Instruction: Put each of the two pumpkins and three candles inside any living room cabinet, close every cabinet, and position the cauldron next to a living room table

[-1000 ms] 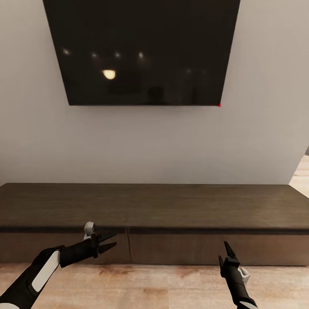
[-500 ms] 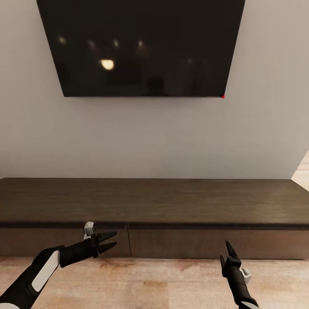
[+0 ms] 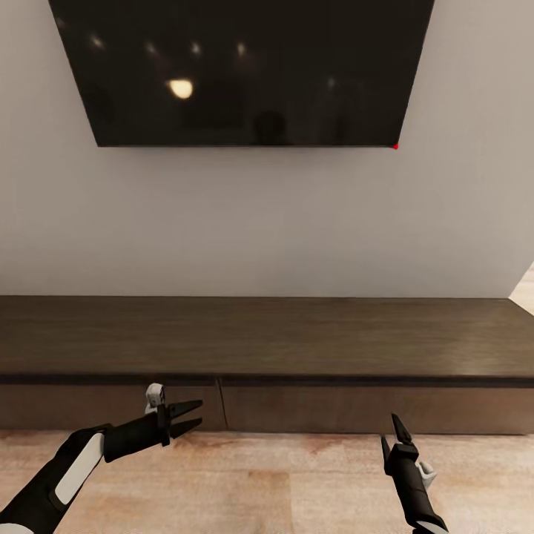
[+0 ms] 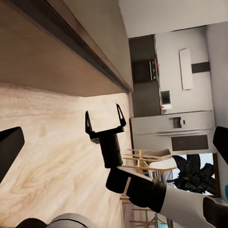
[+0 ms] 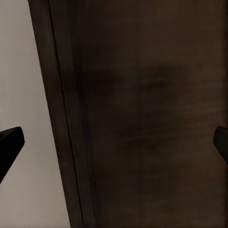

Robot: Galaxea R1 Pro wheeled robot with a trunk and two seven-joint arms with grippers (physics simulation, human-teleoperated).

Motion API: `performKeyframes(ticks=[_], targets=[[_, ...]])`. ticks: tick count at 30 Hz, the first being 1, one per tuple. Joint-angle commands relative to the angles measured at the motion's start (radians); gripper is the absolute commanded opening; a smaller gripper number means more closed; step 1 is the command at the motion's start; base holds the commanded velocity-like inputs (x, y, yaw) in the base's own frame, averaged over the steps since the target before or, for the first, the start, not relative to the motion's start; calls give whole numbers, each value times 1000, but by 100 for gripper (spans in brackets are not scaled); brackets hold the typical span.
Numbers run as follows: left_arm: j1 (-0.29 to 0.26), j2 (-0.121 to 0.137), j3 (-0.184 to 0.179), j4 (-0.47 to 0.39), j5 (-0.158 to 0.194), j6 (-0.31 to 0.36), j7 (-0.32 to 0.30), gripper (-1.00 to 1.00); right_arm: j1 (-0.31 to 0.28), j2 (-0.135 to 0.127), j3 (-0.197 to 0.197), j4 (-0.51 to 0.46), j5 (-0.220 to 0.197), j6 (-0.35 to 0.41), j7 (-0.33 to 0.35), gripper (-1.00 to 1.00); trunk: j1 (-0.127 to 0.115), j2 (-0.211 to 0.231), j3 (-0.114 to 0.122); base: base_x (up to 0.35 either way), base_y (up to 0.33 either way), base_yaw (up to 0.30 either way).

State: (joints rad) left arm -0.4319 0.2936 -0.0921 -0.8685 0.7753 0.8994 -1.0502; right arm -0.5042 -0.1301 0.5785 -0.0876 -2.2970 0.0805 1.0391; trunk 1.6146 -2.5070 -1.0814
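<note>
The long, low dark-brown wood cabinet [image 3: 267, 348] stood against the pale wall, straight ahead of both grippers in the head view. Its flat top was bare, and its plain handleless front panels sat flush, with a thin vertical seam between two of them just beyond the tips of the left jaws. A large black wall-mounted screen [image 3: 245, 67] hung above the cabinet, with ceiling lights reflected in it and a small red dot at its lower right corner.

The left gripper [image 3: 189, 417] was held over the light wood-plank floor [image 3: 259, 489], low in front of the cabinet's front panels. Its jaws were apart, nothing between them, and they pointed sideways toward the right arm. The right gripper [image 3: 394, 434] was also low in front of the cabinet front, well apart from the left one. Its two dark pointed fingers stood spread, tips aimed up toward the cabinet's top edge, and they held nothing.

In the left wrist view the right gripper [image 4: 105, 122] appeared with its jaws wide apart beside the cabinet's lower edge, and beyond it lay a kitchen area with a pale refrigerator [image 4: 175, 135] and light wooden chairs [image 4: 145, 164]. In the right wrist view dark wood grain of the cabinet [image 5: 152, 114] lay ahead of the jaws, with pale wall beside it.
</note>
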Motion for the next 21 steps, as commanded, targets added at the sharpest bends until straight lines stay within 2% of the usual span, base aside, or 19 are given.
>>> performKeyframes(ticks=[1,6,11,21], targets=[[-1,1,-3,0,6,5,-1,100,0,0,6,0,-10,8,5,100,0,0,-1,0,0,0],[-1,2,-2,0,6,6,-1,100,0,0,6,0,-10,8,10,100,0,0,-1,0,0,0],[-1,2,-1,0,6,6,-1,100,0,0,6,0,-9,10,78,100,0,0,-1,0,0,0],[-1,2,-3,0,6,6,-1,100,0,0,6,0,-9,10,90,100,0,0,-1,114,0,0]])
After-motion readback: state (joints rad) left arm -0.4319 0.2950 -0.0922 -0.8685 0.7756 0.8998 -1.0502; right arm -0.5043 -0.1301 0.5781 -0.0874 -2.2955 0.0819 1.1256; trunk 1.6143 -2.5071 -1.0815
